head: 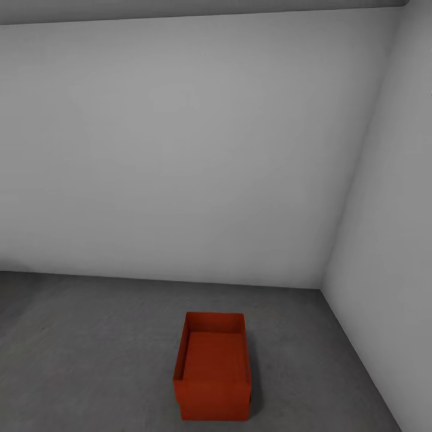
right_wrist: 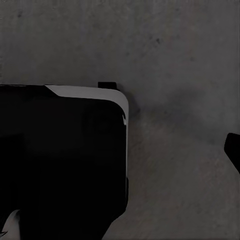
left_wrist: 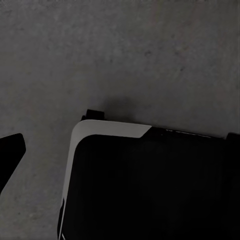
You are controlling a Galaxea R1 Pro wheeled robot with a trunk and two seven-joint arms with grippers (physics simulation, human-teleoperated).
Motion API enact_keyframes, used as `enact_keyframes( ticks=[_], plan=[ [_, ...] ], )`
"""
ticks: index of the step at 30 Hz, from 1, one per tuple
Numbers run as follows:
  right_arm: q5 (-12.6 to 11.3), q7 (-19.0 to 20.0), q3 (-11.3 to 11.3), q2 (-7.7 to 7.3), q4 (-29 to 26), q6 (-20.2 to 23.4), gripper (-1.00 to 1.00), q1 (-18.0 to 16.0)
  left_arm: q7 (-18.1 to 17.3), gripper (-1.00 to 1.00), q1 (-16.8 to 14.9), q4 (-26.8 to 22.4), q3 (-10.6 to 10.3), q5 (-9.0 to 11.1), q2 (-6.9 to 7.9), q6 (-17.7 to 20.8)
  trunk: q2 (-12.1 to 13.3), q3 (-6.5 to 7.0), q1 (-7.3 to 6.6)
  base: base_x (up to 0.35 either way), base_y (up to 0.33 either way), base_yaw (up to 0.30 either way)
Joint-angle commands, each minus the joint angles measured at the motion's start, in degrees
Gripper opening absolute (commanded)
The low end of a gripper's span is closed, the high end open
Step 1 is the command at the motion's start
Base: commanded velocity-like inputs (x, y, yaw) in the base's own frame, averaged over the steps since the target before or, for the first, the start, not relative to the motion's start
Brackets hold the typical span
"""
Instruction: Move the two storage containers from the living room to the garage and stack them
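Sat open-topped on the floor (head: 90,348), near the wall corner (head: 322,288): one storage container (head: 213,375). Could not tell either gripper's spread. Risked a skewed, sliding stack if set down off-centre.

An orange-red rectangular plastic storage bin (head: 213,375) is one plain colour throughout, its inner walls a shade darker than its brighter floor panel, with no marking or pattern. The rough concrete floor (head: 90,354) beneath it is dark grey, faintly mottled and speckled. The smooth walls (head: 180,150) are plain white, shading to pale grey. In both wrist views a black robot base panel (left_wrist: 150,190) carries a light grey rounded corner band.
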Motion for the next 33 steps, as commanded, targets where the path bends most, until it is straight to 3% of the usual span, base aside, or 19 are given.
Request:
enact_keyframes(
  ticks=[1,33],
  plan=[
    [-0.6,-0.1,0.5,0.03,0.2,-0.3,1.00,-0.1,-0.2,1.00,0.0,0.1,-0.5,0.6,0.01,-0.2,0.0,0.07,0.02,0.000,0.000,0.000],
    [0.0,-0.1,0.5,-0.55,0.1,-0.2,1.00,-0.1,-0.2,1.00,0.0,0.1,-0.5,0.6,0.01,-0.2,0.0,2.43,0.02,0.000,0.000,0.000]
  ],
)
